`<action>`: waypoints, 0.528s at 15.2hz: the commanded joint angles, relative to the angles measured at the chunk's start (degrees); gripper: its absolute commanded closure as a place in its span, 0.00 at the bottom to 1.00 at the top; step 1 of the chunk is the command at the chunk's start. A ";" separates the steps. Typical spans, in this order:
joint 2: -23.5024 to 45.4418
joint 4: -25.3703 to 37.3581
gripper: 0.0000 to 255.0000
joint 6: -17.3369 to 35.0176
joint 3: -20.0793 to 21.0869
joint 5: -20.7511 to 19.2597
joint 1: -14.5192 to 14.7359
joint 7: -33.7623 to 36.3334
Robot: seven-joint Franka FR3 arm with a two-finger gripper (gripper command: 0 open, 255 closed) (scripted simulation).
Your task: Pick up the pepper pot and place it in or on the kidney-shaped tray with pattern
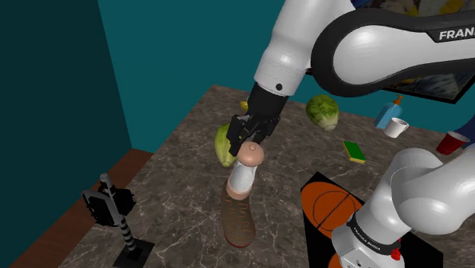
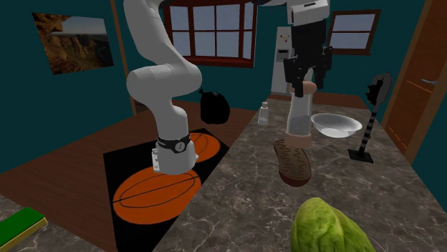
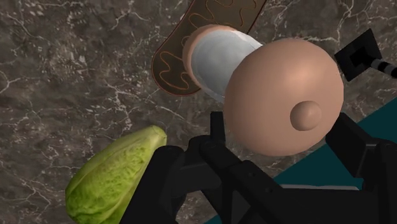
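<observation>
Brown patterned kidney tray (image 1: 237,222) sat just below the pepper pot (image 1: 243,178) at frame centre; we saw the gripper (image 1: 248,148) clamped on its round head, long axis upright.

Teal walls (image 1: 152,53) can be seen pretty much all round, with a reddish wooden floor (image 2: 64,168) laid underneath. A dark marbled tabletop (image 1: 175,183) with pale veins is set in the middle. In the second exterior view a wood-framed paned window (image 2: 215,32) is let into the far wall, a landscape picture (image 2: 71,41) is hung to its left, and a brown door (image 2: 426,93) is tucked at the right edge.
</observation>
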 commanded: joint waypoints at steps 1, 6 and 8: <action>0.32 -1.49 1.00 1.81 0.24 0.30 0.09 -0.34; 1.52 -4.47 1.00 5.97 1.02 1.02 0.32 -0.86; 2.13 -5.58 1.00 7.67 1.35 1.31 0.40 -1.06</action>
